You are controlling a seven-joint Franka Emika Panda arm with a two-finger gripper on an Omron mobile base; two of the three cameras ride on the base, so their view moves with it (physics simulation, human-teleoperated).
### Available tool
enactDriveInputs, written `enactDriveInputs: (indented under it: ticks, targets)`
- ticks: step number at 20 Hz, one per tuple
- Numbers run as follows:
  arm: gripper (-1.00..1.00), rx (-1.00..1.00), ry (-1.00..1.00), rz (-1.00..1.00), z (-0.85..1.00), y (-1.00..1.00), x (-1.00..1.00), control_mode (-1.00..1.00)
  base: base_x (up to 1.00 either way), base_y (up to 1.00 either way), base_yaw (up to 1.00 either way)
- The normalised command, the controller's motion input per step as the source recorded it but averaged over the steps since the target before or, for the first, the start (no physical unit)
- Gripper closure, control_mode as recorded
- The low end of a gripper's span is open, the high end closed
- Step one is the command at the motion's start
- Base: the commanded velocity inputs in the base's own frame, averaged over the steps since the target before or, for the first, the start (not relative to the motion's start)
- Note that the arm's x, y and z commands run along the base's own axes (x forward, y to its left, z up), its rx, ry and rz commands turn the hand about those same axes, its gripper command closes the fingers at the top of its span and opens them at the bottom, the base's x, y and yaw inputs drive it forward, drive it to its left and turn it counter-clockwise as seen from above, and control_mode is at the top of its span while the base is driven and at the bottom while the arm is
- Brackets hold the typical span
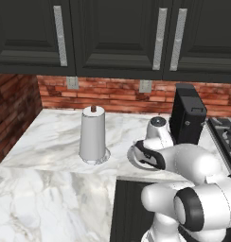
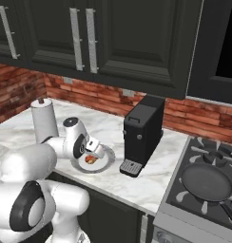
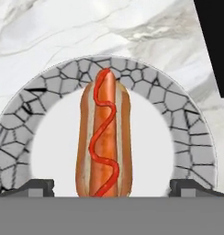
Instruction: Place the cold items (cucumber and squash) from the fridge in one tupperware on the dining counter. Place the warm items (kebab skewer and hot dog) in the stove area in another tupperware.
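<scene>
My claw (image 3: 112,186): wide apart, holding nothing.
Hot dog (image 3: 103,137): lies on the plate (image 3: 196,137), between my fingers (image 3: 38,186).
Plate: on the marble counter (image 3: 63,32).

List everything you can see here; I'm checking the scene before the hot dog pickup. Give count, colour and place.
hot dog: one, brown bun with red sauce, on the plate
plate: one, white with grey cracked rim, on the counter
paper towel roll: one, white, upright left of the plate
coffee machine: one, black, right of the plate
pan: one, dark, on the stove
counter: one, white marble
cabinets: black, above the counter
gripper: one, open, dark tips either side of the hot dog
</scene>
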Motion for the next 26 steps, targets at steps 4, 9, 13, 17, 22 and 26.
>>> enactDriveInputs:
  ticks: [4,9,13,17,22,26]
  targets:
    - [-1.00,0.00,0.01,0.00,-0.25,-0.01,0.24,-1.00,0.00,0.00,0.00]
    - [-1.00,0.01,0.00,0.00,-0.21,-0.03,0.20,-1.00,0.00,0.00,0.00]
    - [-1.00,0.00,0.02,0.00,-0.23,-0.03,0.18,-1.00,0.00,0.00,0.00]
    - [-1.00,0.00,0.03,0.00,-0.26,0.00,0.15,-1.00,0.00,0.00,0.00]
    - [1.00,0.00,0.07,0.00,-0.26,0.00,0.09,-1.00,0.00,0.00,0.00]
    - [1.00,0.00,-0.02,0.00,-0.07,0.00,-0.08,-1.00,0.00,0.00,0.00]
